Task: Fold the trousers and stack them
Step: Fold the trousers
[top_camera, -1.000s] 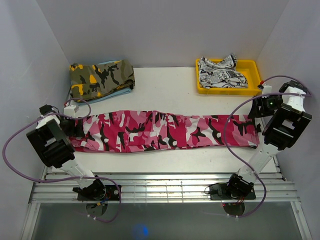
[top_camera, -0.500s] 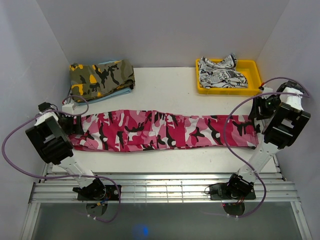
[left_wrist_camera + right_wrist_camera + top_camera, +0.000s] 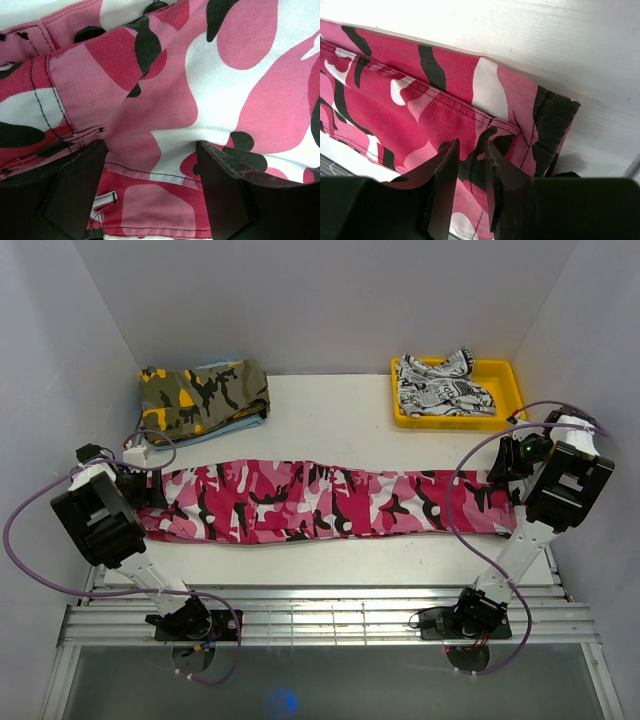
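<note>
The pink, white and black camouflage trousers (image 3: 330, 502) lie stretched flat across the table from left to right. My left gripper (image 3: 140, 485) is down on their left end. Its jaws are open wide in the left wrist view (image 3: 150, 150), with the cloth (image 3: 175, 75) and a stitched seam lying flat between the fingers. At the right leg end sits my right gripper (image 3: 505, 458). There the fingers (image 3: 445, 165) stand only a narrow gap apart (image 3: 470, 147) over the dark hem corner (image 3: 420, 100). Cloth shows in that gap, but whether it is pinched is unclear.
A folded olive-and-orange camouflage garment (image 3: 203, 395) rests on a light blue one at the back left. A yellow tray (image 3: 505, 375) at the back right holds a white garment with black print (image 3: 440, 385). Walls close in on both sides, and a metal rail (image 3: 320, 615) runs along the front.
My right gripper has shifted slightly left onto the trouser end and its jaws have narrowed a lot. The left gripper has stayed open in place.
</note>
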Robot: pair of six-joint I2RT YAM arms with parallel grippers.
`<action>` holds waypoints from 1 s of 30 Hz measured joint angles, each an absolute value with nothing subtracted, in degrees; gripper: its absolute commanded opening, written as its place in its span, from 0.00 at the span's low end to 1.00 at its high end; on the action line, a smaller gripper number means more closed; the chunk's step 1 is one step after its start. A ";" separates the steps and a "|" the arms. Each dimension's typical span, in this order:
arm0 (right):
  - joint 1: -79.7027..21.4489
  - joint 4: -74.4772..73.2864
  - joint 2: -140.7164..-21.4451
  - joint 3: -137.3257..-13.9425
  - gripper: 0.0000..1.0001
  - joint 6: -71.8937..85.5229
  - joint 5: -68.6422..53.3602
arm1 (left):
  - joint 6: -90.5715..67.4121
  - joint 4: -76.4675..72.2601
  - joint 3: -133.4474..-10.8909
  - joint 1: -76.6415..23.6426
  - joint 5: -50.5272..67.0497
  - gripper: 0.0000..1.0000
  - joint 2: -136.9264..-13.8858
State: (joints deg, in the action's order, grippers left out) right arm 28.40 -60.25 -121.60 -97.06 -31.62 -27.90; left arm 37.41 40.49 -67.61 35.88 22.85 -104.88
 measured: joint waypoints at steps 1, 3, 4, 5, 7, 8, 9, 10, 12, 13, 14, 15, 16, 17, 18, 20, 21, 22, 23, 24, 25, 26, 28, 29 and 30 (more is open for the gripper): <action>28.36 -60.40 -121.82 -97.06 0.32 -31.44 -28.03 | 37.41 40.49 -67.61 35.88 22.87 0.85 -104.88; 28.38 -60.42 -121.99 -96.95 0.37 -30.87 -27.97 | 37.32 40.51 -67.64 35.88 22.87 0.85 -104.86; 28.38 -60.42 -121.99 -96.84 0.39 -30.33 -27.59 | 37.23 40.51 -67.68 35.88 22.87 0.85 -104.84; 28.38 -60.36 -121.99 -96.71 0.39 -29.93 -27.05 | 37.19 40.53 -67.70 35.88 22.87 0.85 -104.84; 28.47 -59.35 -121.91 -95.92 0.43 -28.88 -25.98 | 37.10 40.60 -67.77 35.88 22.87 0.85 -104.79; 28.62 -58.78 -121.80 -95.20 0.49 -28.34 -25.47 | 37.10 40.64 -67.77 35.88 22.87 0.85 -104.79; 28.84 -58.19 -121.60 -94.35 0.50 -27.73 -25.17 | 37.12 40.64 -67.77 35.88 22.87 0.85 -104.77; 29.15 -57.82 -121.32 -93.49 0.51 -27.33 -24.77 | 37.17 40.66 -67.77 35.88 22.87 0.85 -104.77; 29.74 -57.43 -120.49 -92.31 0.55 -26.92 -24.25 | 37.26 40.64 -67.72 35.88 22.83 0.85 -104.71; 30.02 -56.97 -119.79 -91.81 0.55 -26.74 -23.86 | 37.30 40.58 -67.66 35.88 22.83 0.85 -104.68; 30.17 -56.69 -119.11 -91.46 0.56 -26.61 -23.44 | 37.32 40.53 -67.59 35.88 22.83 0.85 -104.62; 30.37 -56.36 -118.19 -91.11 0.56 -26.33 -23.00 | 37.32 40.49 -67.55 35.88 22.83 0.85 -104.60; 30.57 -56.16 -117.27 -90.91 0.55 -26.04 -22.65 | 37.30 40.47 -67.53 35.88 22.85 0.85 -104.57; 30.79 -55.94 -116.49 -90.91 0.55 -25.82 -22.41 | 37.30 40.49 -67.51 35.88 22.85 0.85 -104.57; 31.03 -55.57 -115.85 -90.91 0.55 -25.69 -22.37 | 37.26 40.47 -67.51 35.88 22.85 0.85 -104.57; 31.48 -55.37 -115.33 -90.91 0.49 -25.65 -22.48 | 37.23 40.49 -67.53 35.88 22.85 0.85 -104.57; 31.62 -55.46 -115.35 -90.91 0.48 -25.69 -22.59 | 37.23 40.49 -67.53 35.88 22.85 0.85 -104.57; 31.73 -55.57 -115.55 -90.91 0.47 -25.67 -22.92 | 37.21 40.49 -67.55 35.88 22.85 0.85 -104.57; 31.81 -55.72 -115.77 -90.91 0.46 -25.61 -23.44 | 37.17 40.51 -67.57 35.88 22.85 0.85 -104.57; 31.86 -55.92 -115.98 -90.91 0.46 -25.58 -23.94 | 37.10 40.53 -67.61 35.88 22.85 0.85 -104.57; 31.88 -56.16 -116.27 -90.91 0.46 -25.47 -24.40 | 37.04 40.58 -67.64 35.88 22.85 0.85 -104.57; 31.90 -56.36 -116.60 -90.91 0.46 -25.32 -24.73 | 37.04 40.62 -67.68 35.88 22.85 0.86 -104.57; 31.92 -56.49 -117.25 -90.83 0.45 -24.86 -25.10 | 37.01 40.73 -67.75 35.88 22.85 0.85 -104.57; 31.92 -56.49 -117.54 -90.72 0.45 -24.62 -25.28 | 37.01 40.77 -67.81 35.88 22.85 0.85 -104.60; 31.92 -56.47 -117.67 -90.54 0.45 -24.49 -25.41 | 37.01 40.88 -67.88 35.88 22.85 0.85 -104.60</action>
